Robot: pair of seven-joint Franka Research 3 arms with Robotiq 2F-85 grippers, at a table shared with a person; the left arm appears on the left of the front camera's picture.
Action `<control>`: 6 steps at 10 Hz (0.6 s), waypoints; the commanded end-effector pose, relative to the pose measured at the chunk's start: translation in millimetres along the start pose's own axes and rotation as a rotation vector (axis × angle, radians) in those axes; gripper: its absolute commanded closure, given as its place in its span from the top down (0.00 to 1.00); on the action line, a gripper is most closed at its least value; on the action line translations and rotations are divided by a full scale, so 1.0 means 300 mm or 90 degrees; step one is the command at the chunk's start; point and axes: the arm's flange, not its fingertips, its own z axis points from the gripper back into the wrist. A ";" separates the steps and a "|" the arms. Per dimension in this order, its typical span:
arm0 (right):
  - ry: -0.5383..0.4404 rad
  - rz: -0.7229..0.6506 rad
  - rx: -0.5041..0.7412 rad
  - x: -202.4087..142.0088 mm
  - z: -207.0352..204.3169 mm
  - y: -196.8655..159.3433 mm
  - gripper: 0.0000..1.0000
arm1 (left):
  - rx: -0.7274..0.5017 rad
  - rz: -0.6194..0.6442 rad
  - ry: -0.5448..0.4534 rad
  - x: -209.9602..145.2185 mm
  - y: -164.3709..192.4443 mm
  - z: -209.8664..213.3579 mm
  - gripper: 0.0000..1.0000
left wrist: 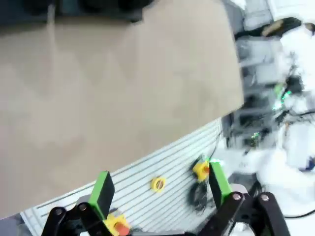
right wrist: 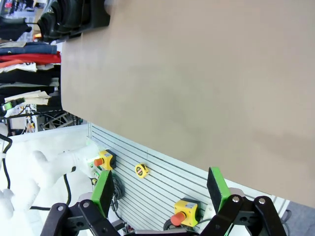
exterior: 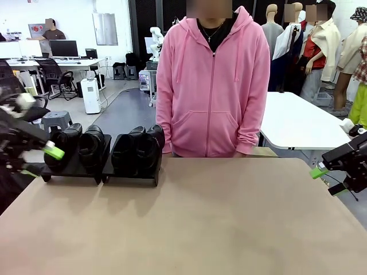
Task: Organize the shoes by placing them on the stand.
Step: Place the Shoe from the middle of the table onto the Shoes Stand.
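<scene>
With all four shoes on the stand, both tools hang wide open.
Left tool beside the stand; right tool off the counter edge, both empty.

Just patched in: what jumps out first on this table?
Four black shoes sit in pairs on the stand at the table's far left corner, to the left of a person in a pink hoodie. Both the left gripper and right gripper hang open at the table's sides, holding nothing.

Black pincer with green pads; person wears pink zip hoodie.
</scene>
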 end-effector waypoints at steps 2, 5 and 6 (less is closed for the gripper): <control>0.007 0.008 -0.008 0.001 0.014 -0.001 1.00 | -0.106 0.088 -0.157 0.029 0.201 -0.034 1.00; 0.007 0.008 -0.008 0.001 0.014 -0.001 1.00 | -0.039 0.056 -0.055 0.025 0.104 0.057 1.00; 0.007 0.008 -0.008 0.001 0.014 -0.001 1.00 | -0.039 0.056 -0.055 0.025 0.104 0.057 1.00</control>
